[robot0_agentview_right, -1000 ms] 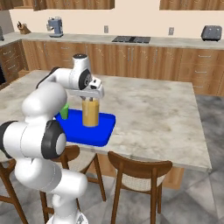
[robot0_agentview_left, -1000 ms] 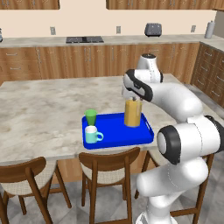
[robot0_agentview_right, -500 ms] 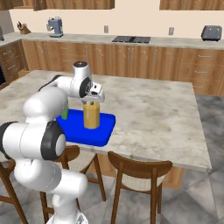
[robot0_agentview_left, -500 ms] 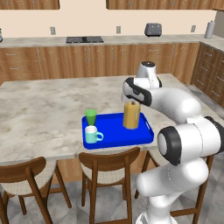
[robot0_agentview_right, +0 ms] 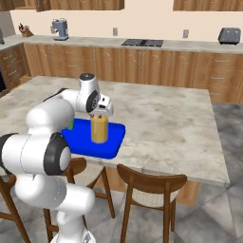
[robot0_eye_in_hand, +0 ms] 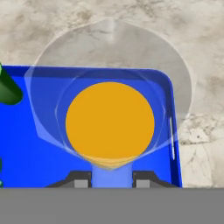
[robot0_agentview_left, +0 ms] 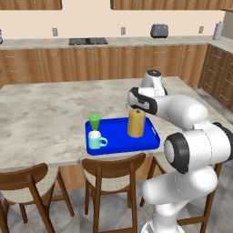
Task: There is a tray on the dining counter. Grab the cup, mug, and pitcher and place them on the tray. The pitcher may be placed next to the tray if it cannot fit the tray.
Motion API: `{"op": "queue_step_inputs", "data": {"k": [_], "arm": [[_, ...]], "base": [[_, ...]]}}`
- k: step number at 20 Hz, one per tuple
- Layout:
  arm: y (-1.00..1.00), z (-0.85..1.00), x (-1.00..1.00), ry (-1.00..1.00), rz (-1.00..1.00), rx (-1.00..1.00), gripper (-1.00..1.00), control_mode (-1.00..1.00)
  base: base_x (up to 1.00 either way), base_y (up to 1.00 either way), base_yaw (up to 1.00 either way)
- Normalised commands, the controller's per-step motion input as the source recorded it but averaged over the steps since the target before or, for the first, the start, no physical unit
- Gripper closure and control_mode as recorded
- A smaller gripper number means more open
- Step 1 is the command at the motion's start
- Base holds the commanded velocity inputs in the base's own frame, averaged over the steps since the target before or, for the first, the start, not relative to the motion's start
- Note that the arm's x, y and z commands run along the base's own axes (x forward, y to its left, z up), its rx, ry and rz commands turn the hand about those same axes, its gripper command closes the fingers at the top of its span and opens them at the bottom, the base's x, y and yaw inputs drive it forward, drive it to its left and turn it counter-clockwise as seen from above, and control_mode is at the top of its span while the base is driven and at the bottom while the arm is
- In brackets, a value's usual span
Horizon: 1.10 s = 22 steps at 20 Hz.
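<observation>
Pincer sits straight above the tall clear glass pitcher of orange liquid, its two dark tips at the near side of the glass rim with a strip of the wall between them, so I read it as pinching the pitcher's rim, jaws only partly spread. The pitcher stands upright over the right half of the flat bright blue tray with the low rim, apparently with its base on or just above the tray floor; I can't tell which from here. To do this step well: lower straight down until the base clearly rests flat, keep it vertical so the liquid doesn't slosh, then spread the jaws and lift straight up without dragging the rim. Footprint looks well inside the tray's right rim, so no need to park it beside the tray. Contents: pitcher is mostly full of orange liquid, surface level and round in the hand view. The small bright green handleless cup stands on the tray's left side, contents not visible. The small teal mug with side handle stands just in front of it, white inside, looks empty. All on the beige marble-look dining counter, wooden chairs tucked along its near edge.
</observation>
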Motion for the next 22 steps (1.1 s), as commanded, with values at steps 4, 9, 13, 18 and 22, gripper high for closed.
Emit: {"op": "queue_step_inputs", "data": {"k": [4,9,13,18,22], "arm": [[0.00,-0.25,0.01,0.00,0.00,0.00,1.00,-1.00],[0.03,-0.26,0.09,0.00,0.00,0.00,1.00,-1.00],[0.08,-0.18,0.08,0.00,0.00,0.00,1.00,-1.00],[0.01,0.00,0.00,0.00,0.00,0.00,-1.00,-1.00],[0.00,0.00,0.00,0.00,0.00,0.00,-1.00,-1.00]], "base": [[0.00,0.00,0.00],[0.00,0.00,0.00],[0.00,0.00,0.00],[0.00,0.00,0.00],[0.00,0.00,0.00]]}}
